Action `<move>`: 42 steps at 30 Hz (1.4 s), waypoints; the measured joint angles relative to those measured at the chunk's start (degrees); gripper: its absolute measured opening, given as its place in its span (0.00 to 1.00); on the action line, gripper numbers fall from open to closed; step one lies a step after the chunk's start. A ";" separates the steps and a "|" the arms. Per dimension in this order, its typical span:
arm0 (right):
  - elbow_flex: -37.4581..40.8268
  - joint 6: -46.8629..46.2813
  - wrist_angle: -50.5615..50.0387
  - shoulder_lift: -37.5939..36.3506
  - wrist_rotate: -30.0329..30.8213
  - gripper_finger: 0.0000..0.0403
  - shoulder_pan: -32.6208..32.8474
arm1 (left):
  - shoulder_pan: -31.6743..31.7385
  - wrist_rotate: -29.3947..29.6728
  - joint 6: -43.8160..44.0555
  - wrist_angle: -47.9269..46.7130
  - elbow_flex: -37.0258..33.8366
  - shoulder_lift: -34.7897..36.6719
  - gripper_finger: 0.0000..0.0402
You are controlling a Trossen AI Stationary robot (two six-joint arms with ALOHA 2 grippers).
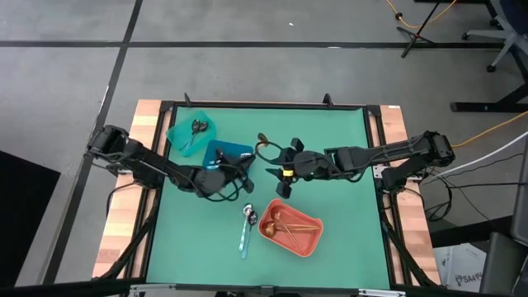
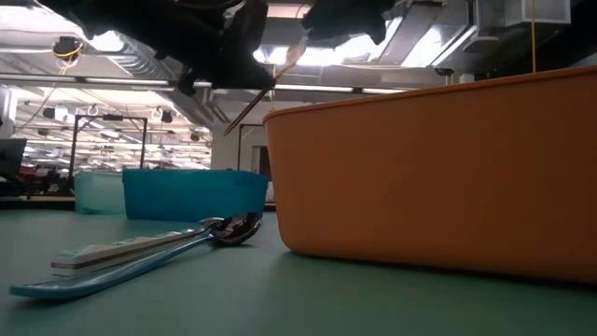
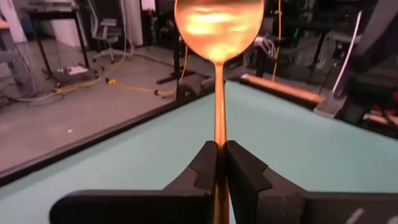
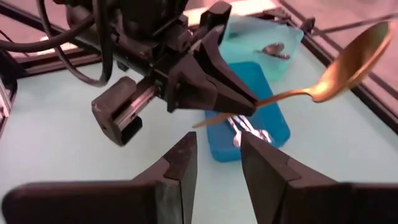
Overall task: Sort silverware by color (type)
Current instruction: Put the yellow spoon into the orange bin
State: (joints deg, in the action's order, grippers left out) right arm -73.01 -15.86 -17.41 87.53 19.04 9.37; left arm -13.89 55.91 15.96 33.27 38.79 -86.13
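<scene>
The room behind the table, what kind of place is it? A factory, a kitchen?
Most likely a robotics lab or workshop, not a kitchen. The low view shows a big open hall with strip ceiling lights; the left wrist view shows an office chair and an orange cable trailing over a bare floor.

open mat (image 1: 338, 223) right, bins (image 1: 290, 231) crowding centre

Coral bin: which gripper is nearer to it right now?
Right. The right gripper hangs just beyond the coral bin's far rim, empty; the left gripper, shut on a gold spoon, sits farther off beside the blue bin.
</scene>
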 joint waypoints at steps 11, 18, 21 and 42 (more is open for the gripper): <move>0.00 0.09 1.40 0.00 9.96 0.28 -0.02 | 0.55 -0.08 -12.32 12.27 0.00 0.02 0.04; 0.01 0.11 4.24 0.00 12.78 0.28 -0.04 | 0.55 -4.63 -17.94 18.90 0.00 0.02 0.04; 0.00 1.47 7.03 0.00 12.81 0.28 -0.04 | 0.55 -6.75 -18.81 20.50 0.00 0.02 0.04; 0.02 4.27 14.42 0.00 12.99 0.28 -0.02 | 0.50 -8.95 -19.49 24.48 0.00 0.04 0.04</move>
State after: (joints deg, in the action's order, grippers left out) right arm -72.99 -11.59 -2.99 87.53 32.03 9.34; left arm -13.39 46.96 -3.53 57.75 38.79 -86.08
